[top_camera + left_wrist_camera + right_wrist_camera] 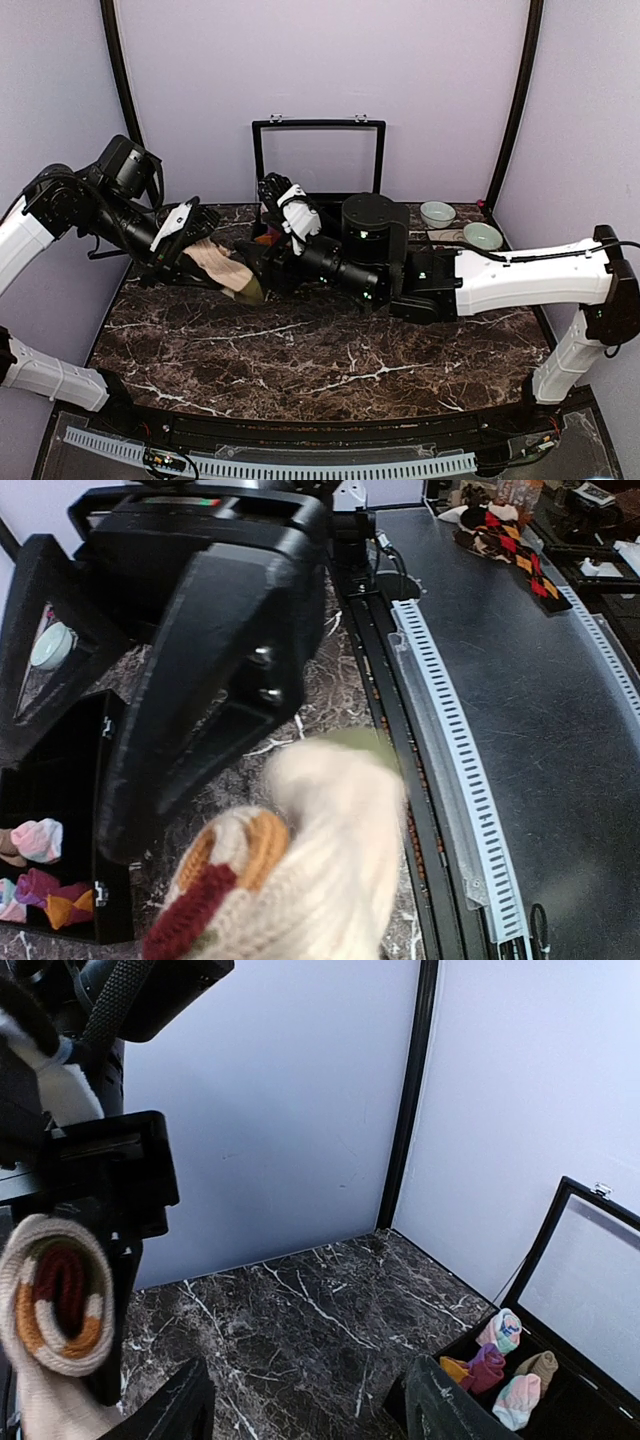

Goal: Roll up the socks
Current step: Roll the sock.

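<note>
From above, the left gripper [192, 238] is near the back left corner of the bench [300, 360]. It is clenched on the striped sock [225, 268]. The tan foot of the sock hangs slantwise from the gripper, clear of the marble top, and the olive toe points to the middle. The right arm reaches across the bench from the right edge. The right gripper [283, 203] is lifted just beside the left one, in front of the open lid [318, 160] of a black box at the back edge. This arm covers most of the box. Two bowls [437, 213] stand near the back right corner.

In the left wrist view the striped sock [320, 860] fills the lower middle; it is cream with orange and dark red bands. A big black part [220, 660] close to the lens hides much of the bench. At the left, the box [70, 770] holds small rolled bundles [40, 840]. Past the near edge there is a white slotted strip [450, 740].

In the right wrist view the fingers [190, 1400] of the right gripper [315, 1408] stand apart with nothing between them. The rolled end of the sock [55, 1305] shows as a spiral at the left, under the black left gripper [100, 1180]. At the lower right, the box [580, 1410] holds several bundles [500, 1330].
</note>
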Robot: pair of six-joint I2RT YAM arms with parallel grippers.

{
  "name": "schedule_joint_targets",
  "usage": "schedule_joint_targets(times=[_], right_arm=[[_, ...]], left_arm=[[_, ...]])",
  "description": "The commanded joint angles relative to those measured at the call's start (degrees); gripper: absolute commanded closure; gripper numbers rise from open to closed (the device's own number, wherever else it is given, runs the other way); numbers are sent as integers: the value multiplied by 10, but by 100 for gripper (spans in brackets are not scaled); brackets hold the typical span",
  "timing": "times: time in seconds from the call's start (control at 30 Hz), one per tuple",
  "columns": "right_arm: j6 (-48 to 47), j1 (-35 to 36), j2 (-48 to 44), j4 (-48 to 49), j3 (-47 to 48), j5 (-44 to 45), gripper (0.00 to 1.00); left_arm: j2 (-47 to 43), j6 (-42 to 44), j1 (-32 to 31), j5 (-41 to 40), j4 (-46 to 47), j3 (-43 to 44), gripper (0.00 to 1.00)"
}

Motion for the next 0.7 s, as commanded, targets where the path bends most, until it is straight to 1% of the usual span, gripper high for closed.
schedule_joint_targets(times=[0.0,0.07,0.13,0.23,0.27,0.3,0.4,0.47,0.6,0.67], right_arm=[[-15,-7,-20,-16,-9,0,36],[-16,-6,-41,-16,-14,-41,34],[-19,-6,-55,-15,-23,-88,29],[-9,-13,-69,-24,-32,-154,19],[6,-17,-70,-24,-34,-179,18],[24,-23,-70,-18,-36,-203,18],[74,-35,-58,25,-41,-270,21],[83,-35,-41,36,-26,-306,23],[68,-34,6,-11,31,-360,25],[66,-34,24,-22,54,-370,25]], left_arm=[[-1,18,-3,70,-52,15,100],[1,16,-2,67,-50,14,100],[1,9,-2,53,-39,8,100],[-4,5,-2,-10,-8,-10,100],[-5,7,-2,-24,1,-18,100],[-7,11,-2,-34,7,-22,100],[-9,22,-3,-40,13,-26,100],[-8,37,-2,-36,3,-21,100],[4,69,-2,-5,-36,-3,100],[7,61,-3,-19,-23,-6,100]])
